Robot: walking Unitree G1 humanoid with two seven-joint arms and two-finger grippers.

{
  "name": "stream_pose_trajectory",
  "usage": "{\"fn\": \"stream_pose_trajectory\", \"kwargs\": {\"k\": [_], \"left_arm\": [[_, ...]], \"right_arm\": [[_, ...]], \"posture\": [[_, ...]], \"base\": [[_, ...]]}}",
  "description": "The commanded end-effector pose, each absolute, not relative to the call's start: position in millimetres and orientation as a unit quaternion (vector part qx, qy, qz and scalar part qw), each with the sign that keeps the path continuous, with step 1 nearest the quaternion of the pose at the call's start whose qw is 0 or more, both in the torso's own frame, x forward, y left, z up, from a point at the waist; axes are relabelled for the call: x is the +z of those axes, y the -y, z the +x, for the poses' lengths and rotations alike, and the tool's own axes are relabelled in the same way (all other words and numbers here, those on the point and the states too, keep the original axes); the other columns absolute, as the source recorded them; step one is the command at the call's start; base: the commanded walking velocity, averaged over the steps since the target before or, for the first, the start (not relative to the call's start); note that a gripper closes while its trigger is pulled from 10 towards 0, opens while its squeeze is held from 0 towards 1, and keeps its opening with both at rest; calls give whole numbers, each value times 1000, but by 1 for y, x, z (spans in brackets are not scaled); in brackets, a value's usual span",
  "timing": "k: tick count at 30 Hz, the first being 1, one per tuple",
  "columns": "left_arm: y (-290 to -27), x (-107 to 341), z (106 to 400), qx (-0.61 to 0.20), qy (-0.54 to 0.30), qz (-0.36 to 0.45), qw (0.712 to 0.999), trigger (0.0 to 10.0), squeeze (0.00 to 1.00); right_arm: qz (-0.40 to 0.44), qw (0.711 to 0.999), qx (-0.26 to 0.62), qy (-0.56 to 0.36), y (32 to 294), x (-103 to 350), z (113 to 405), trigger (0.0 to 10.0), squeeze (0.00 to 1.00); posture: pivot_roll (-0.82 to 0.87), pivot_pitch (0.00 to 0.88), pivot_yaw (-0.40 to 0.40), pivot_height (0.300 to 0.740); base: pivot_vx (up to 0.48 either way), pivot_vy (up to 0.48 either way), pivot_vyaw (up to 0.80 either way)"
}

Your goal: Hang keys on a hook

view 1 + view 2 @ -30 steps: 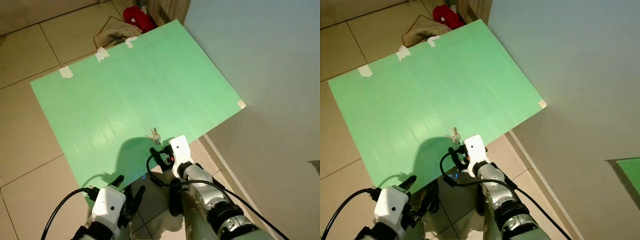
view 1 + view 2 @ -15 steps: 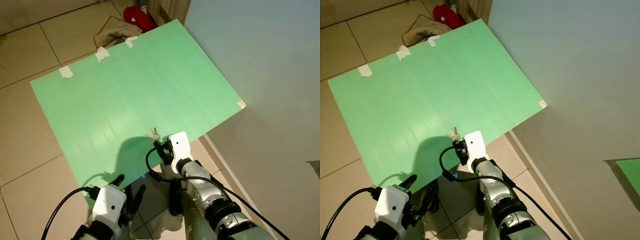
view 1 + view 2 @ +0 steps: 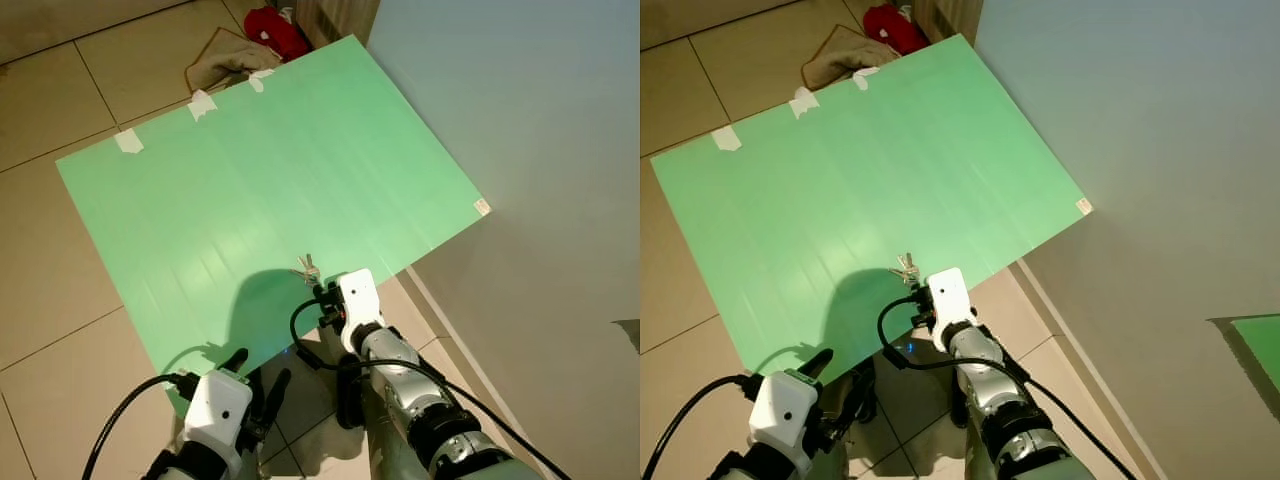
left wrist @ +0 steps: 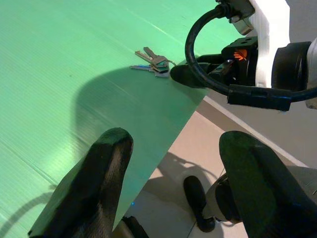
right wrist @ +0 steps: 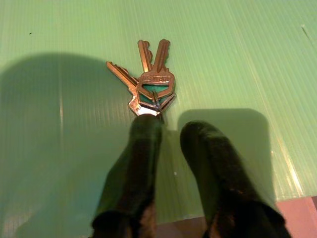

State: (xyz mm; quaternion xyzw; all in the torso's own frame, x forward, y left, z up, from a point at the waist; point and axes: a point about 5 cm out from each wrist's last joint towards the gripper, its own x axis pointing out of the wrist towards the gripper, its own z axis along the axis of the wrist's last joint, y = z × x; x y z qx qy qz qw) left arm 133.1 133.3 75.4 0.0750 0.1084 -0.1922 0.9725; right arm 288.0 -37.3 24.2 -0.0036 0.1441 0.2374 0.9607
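Observation:
A small bunch of metal keys [image 3: 307, 268] lies flat on a green corrugated sheet [image 3: 250, 170] spread on a table top above the tiled floor, close to the sheet's near edge. My right gripper [image 3: 324, 296] reaches low over that edge, just short of the keys. In the right wrist view its two black fingers [image 5: 143, 134] stand a little apart, and one tip touches the key ring of the keys [image 5: 151, 84]; nothing is held. My left gripper [image 3: 258, 372] hangs low at the near left, open. Its wrist view shows the keys [image 4: 151, 62] ahead of it.
A pale wall [image 3: 520, 150] rises on the right, its base running beside the sheet. A brown cloth [image 3: 225, 62] and a red item [image 3: 275, 28] lie beyond the sheet's far edge. White tape pieces [image 3: 128, 141] hold that edge. Beige floor tiles [image 3: 50, 260] lie to the left.
My right gripper has stayed over the sheet's near edge and close to the keys. The keys and the left arm have stayed put.

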Motion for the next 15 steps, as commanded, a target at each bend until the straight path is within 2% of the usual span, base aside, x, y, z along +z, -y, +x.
{"fn": "stream_pose_trajectory", "kwargs": {"k": [1, 15], "left_arm": [[-132, 72, 127, -193, -124, 72, 971, 10000, 0], [-132, 73, 127, -196, -123, 74, 970, 10000, 0]], "right_arm": [[0, 957, 238, -167, 37, 12, 277, 0, 0], [8, 959, 236, -159, 36, 13, 276, 0, 0]], "posture": [[198, 476, -126, 740], [195, 483, -119, 740]], "base": [[0, 0, 0], [0, 0, 0]]}}
